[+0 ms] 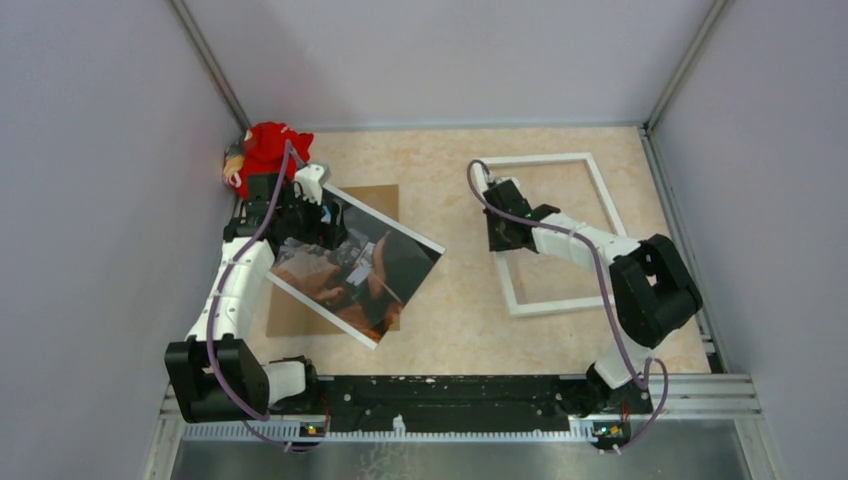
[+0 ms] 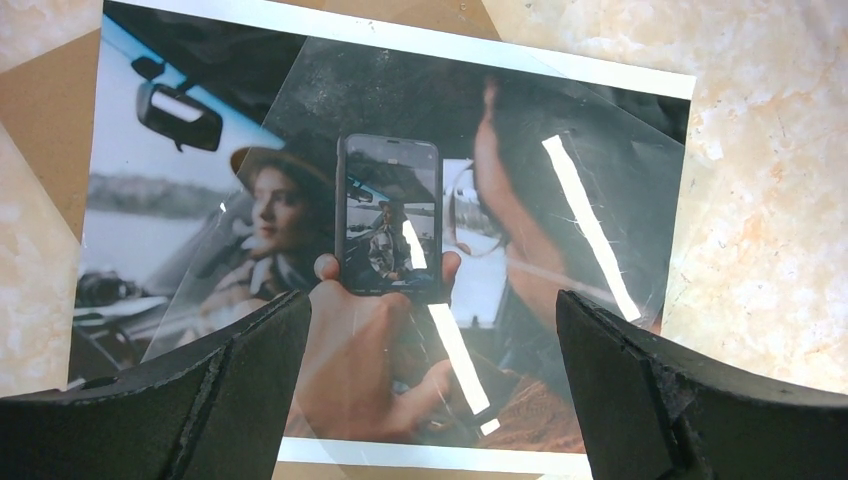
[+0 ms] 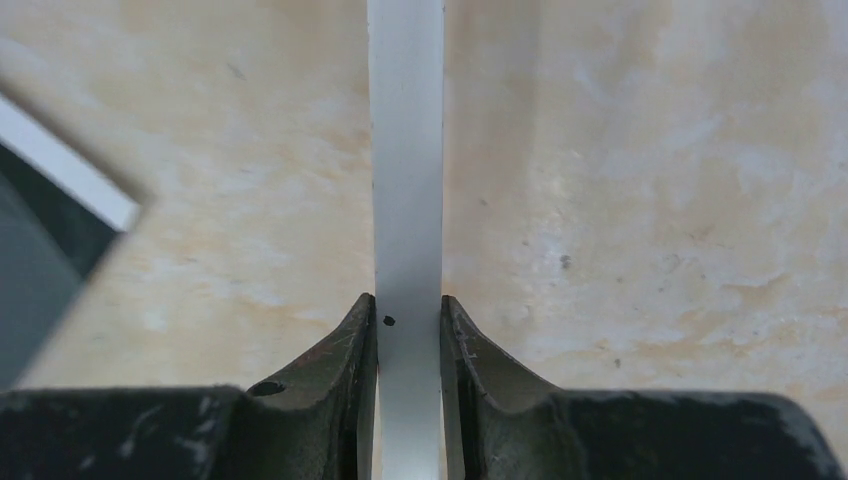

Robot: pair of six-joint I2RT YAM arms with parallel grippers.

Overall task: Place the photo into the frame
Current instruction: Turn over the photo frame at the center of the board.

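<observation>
Glossy photo (image 1: 355, 262) (image 2: 400, 230): a dark car-interior scene with a woman and a hand holding up a phone, thin white border. It lies face up and skewed across the brown backing board (image 1: 375, 200), on the left of the marbled table (image 1: 460, 300). White frame (image 1: 555, 305) (image 3: 405, 150) lies on the right, well apart from the print. Left gripper (image 1: 325, 215) (image 2: 430, 300) hangs over the photo, fingers spread wide, gripping nothing. Right arm reaches in to the frame's left rail; right gripper (image 1: 497, 222) (image 3: 408, 310) pinches that rail from both sides.
</observation>
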